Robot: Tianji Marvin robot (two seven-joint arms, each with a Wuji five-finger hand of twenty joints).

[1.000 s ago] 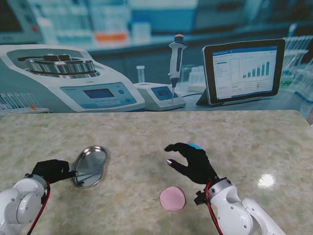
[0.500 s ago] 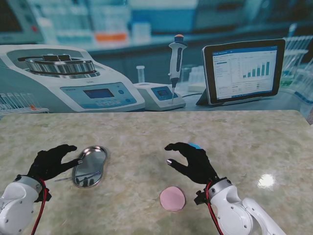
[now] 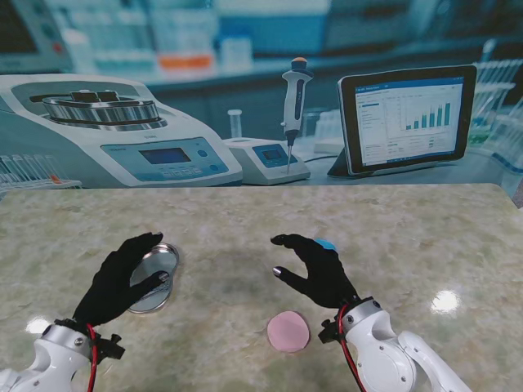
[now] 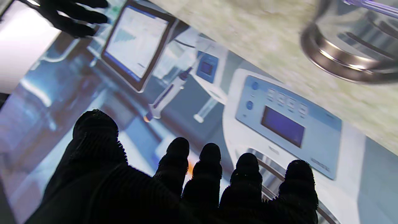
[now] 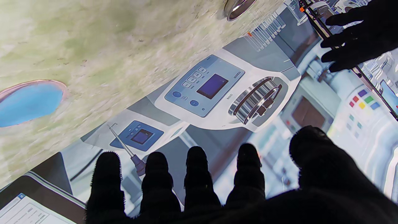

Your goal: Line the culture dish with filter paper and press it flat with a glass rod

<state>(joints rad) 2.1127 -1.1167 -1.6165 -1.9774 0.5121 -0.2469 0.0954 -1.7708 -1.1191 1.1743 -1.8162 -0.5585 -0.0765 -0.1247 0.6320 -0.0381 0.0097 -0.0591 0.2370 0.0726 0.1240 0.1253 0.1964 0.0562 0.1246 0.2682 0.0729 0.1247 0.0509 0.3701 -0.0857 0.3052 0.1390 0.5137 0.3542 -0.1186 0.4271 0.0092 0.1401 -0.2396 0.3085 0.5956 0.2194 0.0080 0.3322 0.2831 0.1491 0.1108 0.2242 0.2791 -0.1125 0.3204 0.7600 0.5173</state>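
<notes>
A kidney-shaped metal dish (image 3: 162, 262) lies on the marble table left of centre; the left wrist view shows its rim (image 4: 339, 62). My left hand (image 3: 122, 282), in a black glove, hovers over the dish's near left part with fingers spread and nothing in it. A clear glass rod (image 4: 373, 5) lies across the dish; the stand view hides it under that hand. A pink filter paper disc (image 3: 288, 331) lies flat nearer to me, just left of my right wrist. My right hand (image 3: 317, 269) floats above the table, fingers curled apart, empty.
A blue disc (image 3: 326, 243) with a pinkish rim (image 5: 29, 102) lies on the table just beyond my right hand. The back of the table ends at a printed lab backdrop (image 3: 163, 139). Bare marble (image 3: 425, 237) stretches to the right.
My left hand let go of the rod beside the dish, opened, and moved right and farther out, now over the dish. The right hand barely shifted.
</notes>
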